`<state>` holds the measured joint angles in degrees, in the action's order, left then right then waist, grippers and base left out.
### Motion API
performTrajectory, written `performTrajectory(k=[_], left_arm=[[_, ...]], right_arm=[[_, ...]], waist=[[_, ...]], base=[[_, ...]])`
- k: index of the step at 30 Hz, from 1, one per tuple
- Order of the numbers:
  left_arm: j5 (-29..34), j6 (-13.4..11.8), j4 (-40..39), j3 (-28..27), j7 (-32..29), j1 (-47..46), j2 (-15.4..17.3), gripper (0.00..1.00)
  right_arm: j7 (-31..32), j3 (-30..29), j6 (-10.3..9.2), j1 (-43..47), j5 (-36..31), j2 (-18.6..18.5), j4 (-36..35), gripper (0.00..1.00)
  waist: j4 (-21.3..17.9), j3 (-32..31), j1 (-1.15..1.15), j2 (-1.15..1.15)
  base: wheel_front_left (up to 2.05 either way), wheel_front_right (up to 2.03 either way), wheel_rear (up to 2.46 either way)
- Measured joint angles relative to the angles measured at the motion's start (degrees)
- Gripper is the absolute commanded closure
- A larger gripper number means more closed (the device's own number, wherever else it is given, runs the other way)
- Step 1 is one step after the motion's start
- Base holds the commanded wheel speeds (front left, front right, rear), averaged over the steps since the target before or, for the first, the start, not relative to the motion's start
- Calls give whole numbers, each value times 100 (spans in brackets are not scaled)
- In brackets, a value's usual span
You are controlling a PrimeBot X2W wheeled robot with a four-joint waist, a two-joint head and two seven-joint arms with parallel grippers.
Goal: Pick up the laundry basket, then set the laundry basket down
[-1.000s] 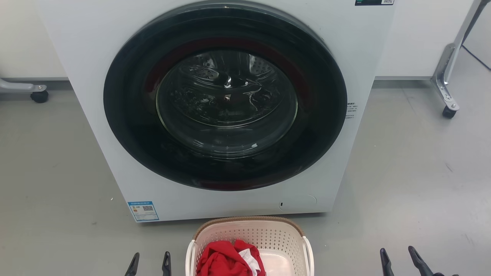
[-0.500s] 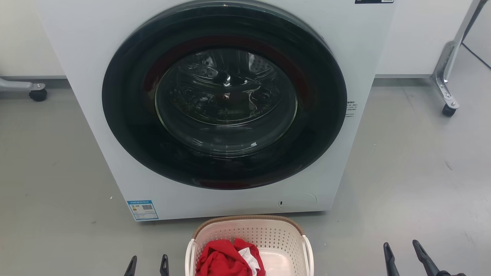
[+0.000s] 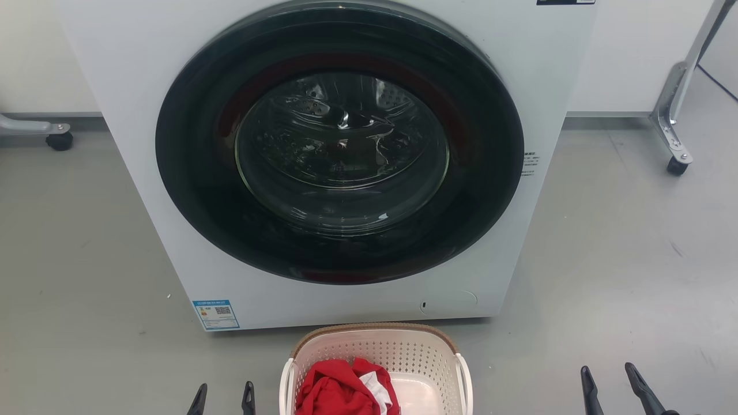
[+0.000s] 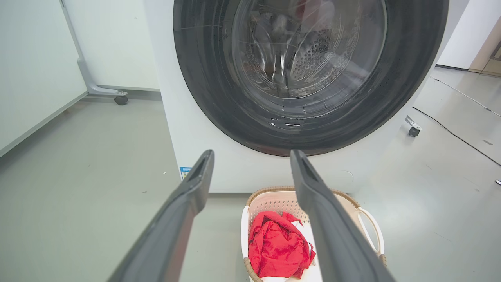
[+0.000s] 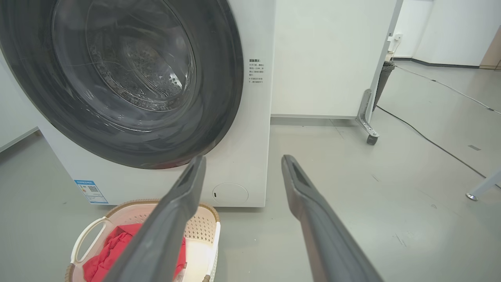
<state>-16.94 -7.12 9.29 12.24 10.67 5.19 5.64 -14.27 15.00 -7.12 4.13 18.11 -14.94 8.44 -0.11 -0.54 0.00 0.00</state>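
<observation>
The laundry basket point(image 3: 403, 353) stands on the grey floor just before the washing machine, cream-white and perforated with a brown rim and white side handles. Red and white cloth point(image 3: 340, 392) lies inside it. In the left wrist view the laundry basket point(image 4: 274, 201) sits low between and behind my fingers; in the right wrist view the laundry basket point(image 5: 203, 227) is at the lower left. My left gripper point(image 3: 223, 393) is open, left of the basket and apart from it. My right gripper point(image 3: 608, 376) is open, well to the right of it. Both hold nothing.
The white washing machine point(image 3: 346, 300) with its shut dark round door point(image 3: 340, 144) stands right behind the basket. Castor legs of frames rest at the far left point(image 3: 57, 140) and far right point(image 3: 676, 164). A cable point(image 5: 430, 143) runs along the floor to the right.
The right gripper's tips have drifted slightly right and higher in the head view. The left gripper's tips sit a little lower. The basket has stayed put.
</observation>
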Motion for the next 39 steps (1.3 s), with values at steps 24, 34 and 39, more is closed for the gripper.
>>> performTrajectory(k=[24,34,39], left_arm=[[-671,166,289,-198,-297,54,-70,100],[-1460,268,336,-355,-464,-28,-91,100],[-1850,366,355,-448,-563,-77,-115,100]], right_arm=[[257,-263,162,60,724,247,256,100],[470,-478,271,-20,1462,353,311,100],[580,-593,358,-98,1848,411,346,100]], waist=[[6,4,0,0],[6,9,0,0],[7,13,0,0]], base=[[0,0,0],[0,0,0],[0,0,0]])
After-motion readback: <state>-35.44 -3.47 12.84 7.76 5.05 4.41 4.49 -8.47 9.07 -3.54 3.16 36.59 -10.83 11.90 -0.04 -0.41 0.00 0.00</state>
